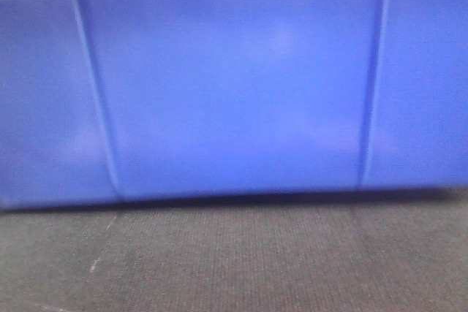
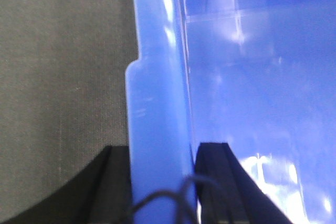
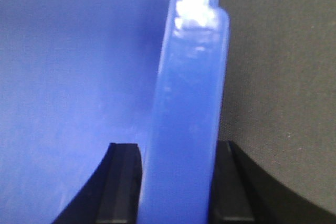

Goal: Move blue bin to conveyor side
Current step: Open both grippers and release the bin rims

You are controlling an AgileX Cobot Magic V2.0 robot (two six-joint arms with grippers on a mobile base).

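Blue bin (image 1: 234,93) is held just above the conveyor (image 1: 234,261); left hand (image 2: 163,182) pinches its thick rim at one side, right hand (image 3: 178,182) pinches the rim at the opposite side.

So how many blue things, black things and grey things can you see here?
Blue: 1, the blue bin.
Black: 2, the left gripper and the right gripper, each with a finger on either side of the bin's rim.
Dark grey: 1, the conveyor belt under the bin.
Total: 4.
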